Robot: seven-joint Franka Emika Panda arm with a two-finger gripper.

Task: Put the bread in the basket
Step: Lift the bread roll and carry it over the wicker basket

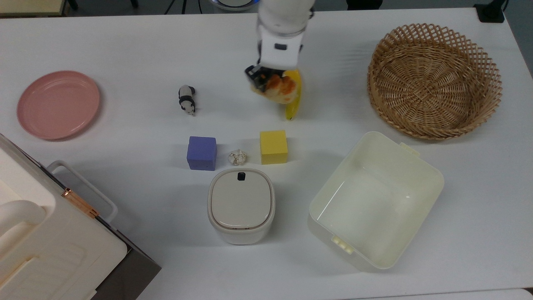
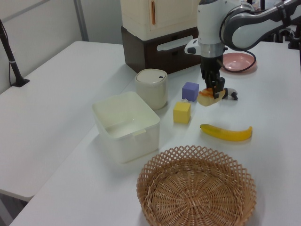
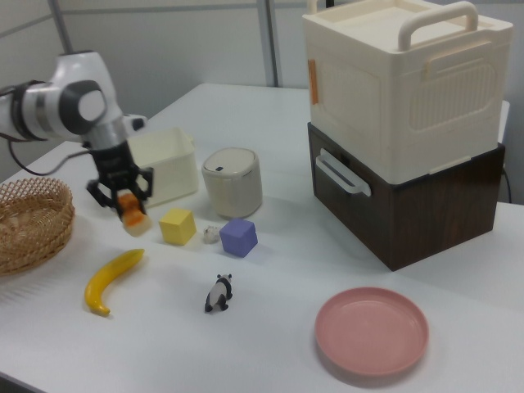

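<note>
Two containers: basket at 2 o'clock, tub at 5 o'clock
Pincer: pinching bread above counter

My arm is white with grey joints, and my gripper has black fingers. Between them the bread shows a glossy orange-brown top over pale tan sides. Just beside the bread lies a plain yellow banana. The basket is light brown wicker, open lattice at the rim and a tight spiral weave at the base. Near the bread sit a yellow cube, a purple cube and a black-and-white panda figure. The tub is cream, the plate pink, the table white.
</note>
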